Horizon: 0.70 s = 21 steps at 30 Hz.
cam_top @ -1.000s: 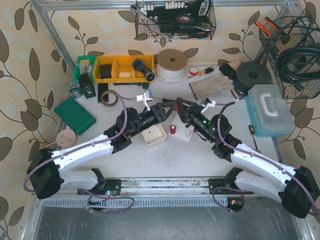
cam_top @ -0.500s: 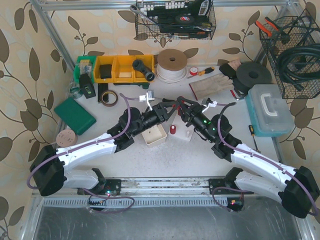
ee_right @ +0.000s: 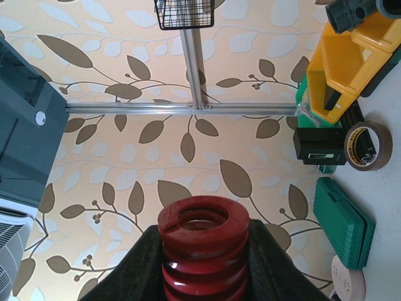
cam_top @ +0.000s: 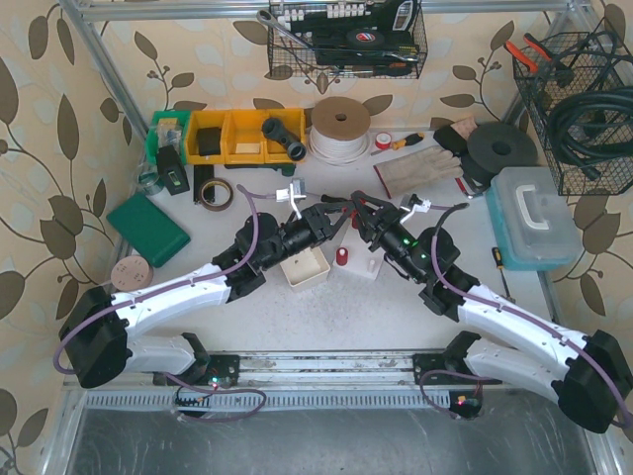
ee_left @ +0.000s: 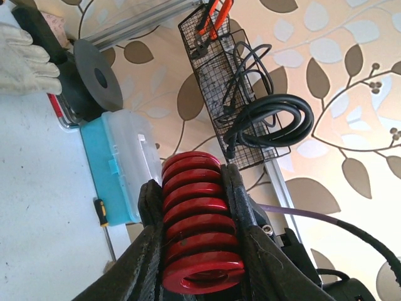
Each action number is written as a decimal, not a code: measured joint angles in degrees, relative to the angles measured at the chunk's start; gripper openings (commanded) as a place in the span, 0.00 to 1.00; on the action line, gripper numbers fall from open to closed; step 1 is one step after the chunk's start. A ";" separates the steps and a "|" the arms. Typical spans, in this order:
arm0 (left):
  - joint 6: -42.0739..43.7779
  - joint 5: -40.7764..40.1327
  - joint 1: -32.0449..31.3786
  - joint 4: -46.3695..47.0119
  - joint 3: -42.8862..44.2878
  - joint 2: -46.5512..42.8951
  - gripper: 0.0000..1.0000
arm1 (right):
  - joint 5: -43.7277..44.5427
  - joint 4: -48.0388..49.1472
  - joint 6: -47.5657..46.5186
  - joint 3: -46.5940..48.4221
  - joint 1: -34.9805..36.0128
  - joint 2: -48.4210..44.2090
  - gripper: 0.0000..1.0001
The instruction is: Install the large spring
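Note:
A large red coil spring [ee_left: 200, 232] sits clamped between the black fingers of my left gripper [ee_left: 191, 182], one end ring facing the camera. In the right wrist view my right gripper [ee_right: 203, 229] is also shut on a large red spring [ee_right: 203, 251], gripped by its sides with its end ring standing above the fingers. From above, my left gripper [cam_top: 329, 218] and right gripper [cam_top: 362, 216] meet tip to tip above the table's middle. What they hold is mostly hidden between them there. I cannot tell whether both hold the same spring.
Below the grippers a small red part [cam_top: 341, 257] stands on a white block beside a white open box [cam_top: 305, 265]. Yellow bins [cam_top: 242, 136], a cord spool [cam_top: 340, 127], a glove [cam_top: 415, 170], a blue case [cam_top: 532, 218] and a green case [cam_top: 148, 228] ring the work area.
My left gripper has shifted slightly right, closer to the right gripper. The right stays shut on the red spring; the left has just closed too.

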 measured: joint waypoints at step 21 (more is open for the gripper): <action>5.97 14.34 10.21 -14.86 -1.97 -6.91 0.00 | -35.54 -19.26 -18.45 6.64 -23.41 0.92 0.74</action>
